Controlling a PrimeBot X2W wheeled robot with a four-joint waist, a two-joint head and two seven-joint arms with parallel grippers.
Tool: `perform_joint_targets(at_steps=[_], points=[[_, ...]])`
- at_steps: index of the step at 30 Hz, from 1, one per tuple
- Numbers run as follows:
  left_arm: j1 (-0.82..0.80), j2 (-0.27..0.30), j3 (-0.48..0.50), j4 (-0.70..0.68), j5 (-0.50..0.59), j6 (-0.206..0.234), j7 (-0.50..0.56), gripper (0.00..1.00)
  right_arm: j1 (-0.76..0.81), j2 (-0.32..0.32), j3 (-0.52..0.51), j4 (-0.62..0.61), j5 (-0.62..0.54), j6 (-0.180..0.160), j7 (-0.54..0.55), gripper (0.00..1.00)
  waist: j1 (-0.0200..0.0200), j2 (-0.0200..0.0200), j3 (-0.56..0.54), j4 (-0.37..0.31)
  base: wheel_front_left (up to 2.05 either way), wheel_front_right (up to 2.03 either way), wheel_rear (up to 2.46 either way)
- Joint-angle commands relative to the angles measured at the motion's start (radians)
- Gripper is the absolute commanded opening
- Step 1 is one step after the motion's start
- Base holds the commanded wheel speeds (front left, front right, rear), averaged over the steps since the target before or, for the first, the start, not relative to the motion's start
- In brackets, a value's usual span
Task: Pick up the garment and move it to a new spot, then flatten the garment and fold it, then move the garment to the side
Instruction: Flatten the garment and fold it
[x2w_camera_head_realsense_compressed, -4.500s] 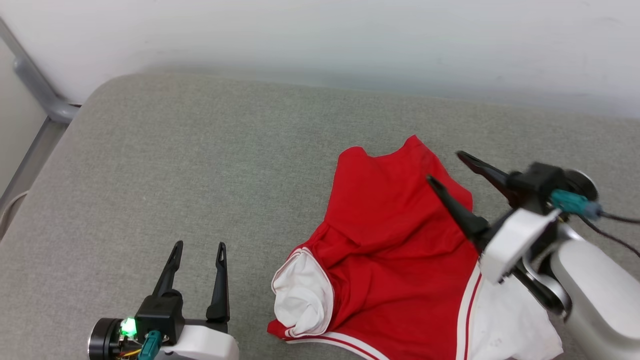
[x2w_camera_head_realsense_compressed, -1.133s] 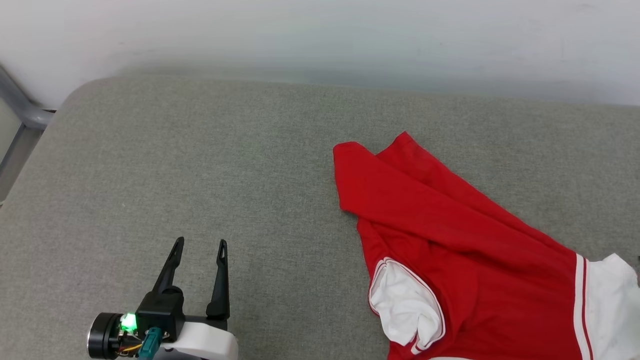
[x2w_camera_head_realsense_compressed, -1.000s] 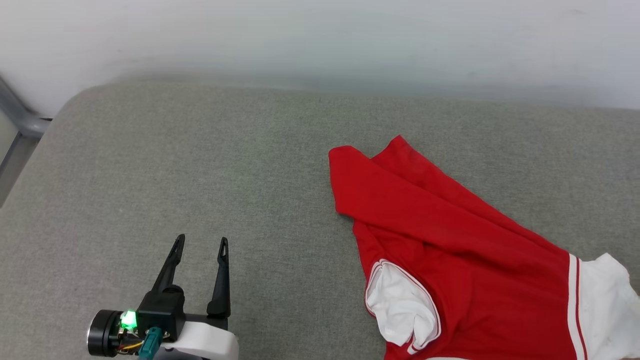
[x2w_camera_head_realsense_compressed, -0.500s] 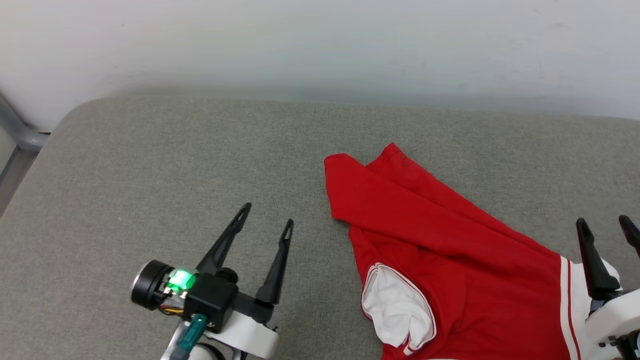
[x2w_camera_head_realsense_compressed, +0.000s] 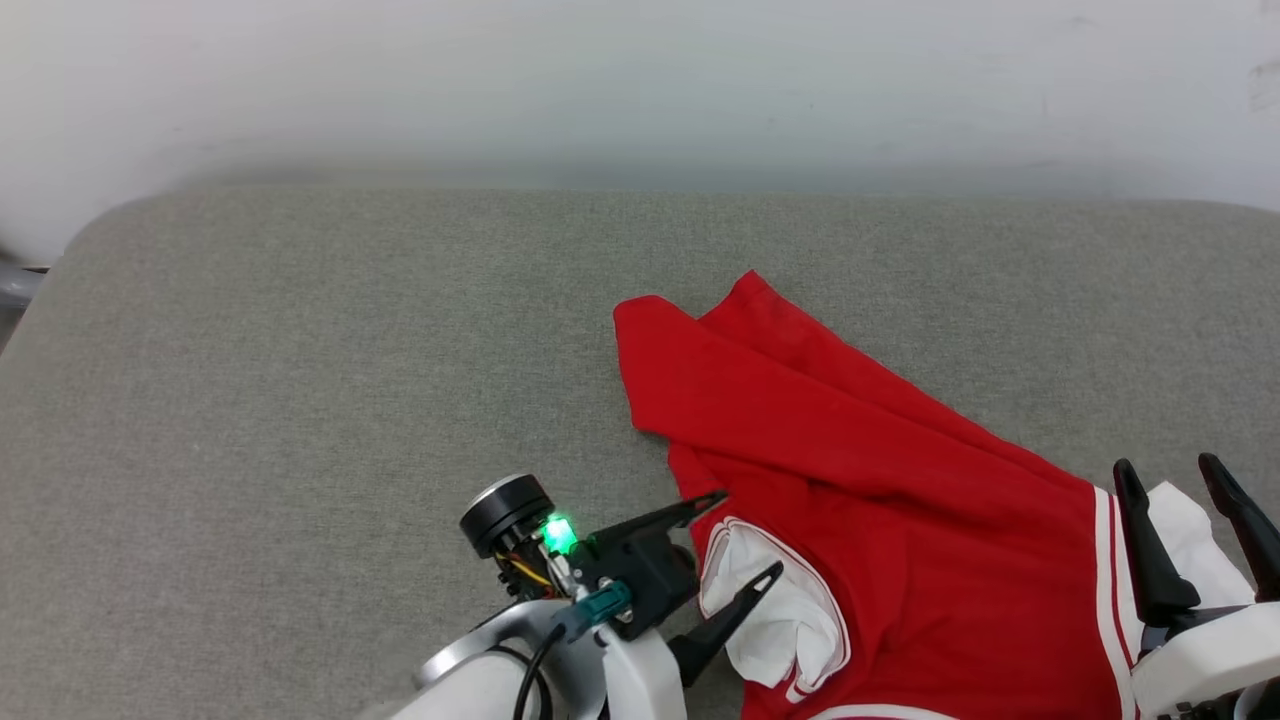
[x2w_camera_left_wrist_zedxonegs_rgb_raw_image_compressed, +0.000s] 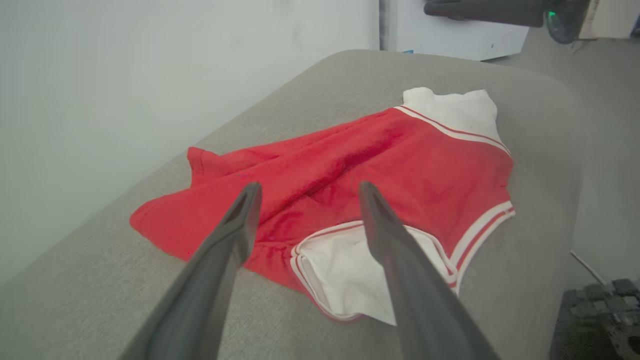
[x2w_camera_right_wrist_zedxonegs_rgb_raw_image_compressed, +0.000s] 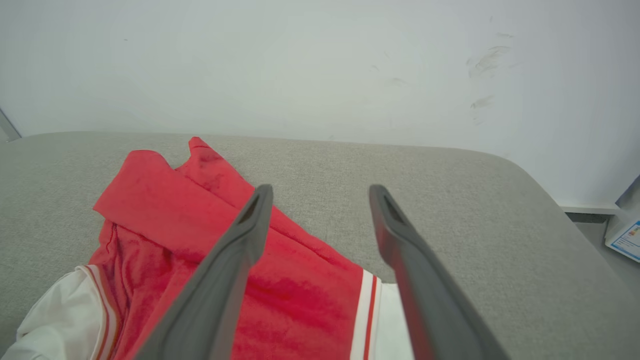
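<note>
Left pincer (x2w_camera_head_realsense_compressed: 750, 532) arrives at the rumpled red, white-sleeved jersey T-shirt (x2w_camera_head_realsense_compressed: 880, 500)
Right pincer (x2w_camera_head_realsense_compressed: 1166, 466) is back too; both gape empty, a sleeve under each, so flattening likely begins now.

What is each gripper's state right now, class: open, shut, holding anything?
Left gripper: open, holding nothing, at a white sleeve of the red jersey T-shirt.
Right gripper: open, holding nothing, by the T-shirt's other white sleeve.
</note>
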Motion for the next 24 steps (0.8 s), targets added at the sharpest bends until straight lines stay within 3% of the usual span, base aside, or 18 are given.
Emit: perform_joint_targets(at_steps=[1,8,9,13,21,24], points=[[-0.041,0.011,-0.034,-0.001,-0.030,0.000,0.031,1.00,0.000,0.006,-0.002,-0.005,-0.008,-0.001,0.003,1.00,0.0001,0.0000,0.014,-0.010,0.00,0.00,0.00],[-0.195,0.062,-0.225,0.036,-0.186,0.000,0.248,1.00,-0.033,0.014,-0.001,-0.013,-0.014,-0.001,0.004,1.00,0.0001,0.0000,0.065,-0.041,0.00,0.00,0.00],[-0.259,0.076,-0.307,0.057,-0.220,0.000,0.327,1.00,-0.048,0.018,0.000,-0.015,-0.020,-0.001,0.004,1.00,0.0001,0.0000,0.092,-0.052,0.00,0.00,0.00],[-0.342,0.075,-0.404,0.079,-0.274,0.000,0.393,1.00,-0.069,0.022,0.003,-0.009,-0.022,-0.001,0.000,1.00,0.0001,0.0000,0.125,-0.067,0.00,0.00,0.00],[-0.427,0.070,-0.470,0.126,-0.312,0.000,0.487,1.00,-0.109,0.024,0.016,0.015,-0.021,-0.001,-0.017,1.00,0.0001,0.0000,0.180,-0.091,0.00,0.00,0.00],[-0.358,0.064,-0.472,0.074,-0.266,0.000,0.629,1.00,-0.127,0.026,0.028,0.031,-0.022,-0.001,-0.027,1.00,0.0001,0.0000,0.201,-0.106,0.00,0.00,0.00]])
